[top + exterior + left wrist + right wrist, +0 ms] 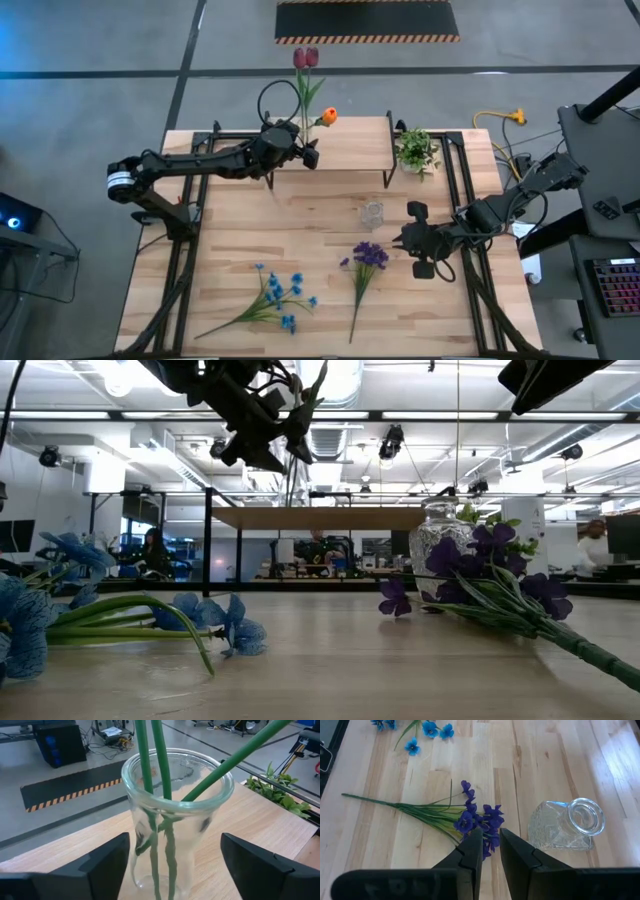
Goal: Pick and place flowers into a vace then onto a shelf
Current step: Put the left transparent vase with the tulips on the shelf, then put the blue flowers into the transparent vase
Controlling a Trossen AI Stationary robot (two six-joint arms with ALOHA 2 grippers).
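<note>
A clear glass vase (177,795) holds two dark red tulips (306,58) and an orange bud (328,116) by three green stems, and stands on the light wood shelf (350,150). My left gripper (305,152) (175,865) is open, one finger on each side of the vase's lower wall and apart from it. My right gripper (415,240) (491,840) hovers over the purple bunch (475,820) (365,265), open by a narrow gap and holding nothing. The blue spray (275,300) lies flat on the table.
A cut-glass vase (372,212) (567,825) stands on the table between the shelf and my right gripper. A small leafy potted plant (417,150) sits by the shelf's right end. People and desks show in the room beyond the table.
</note>
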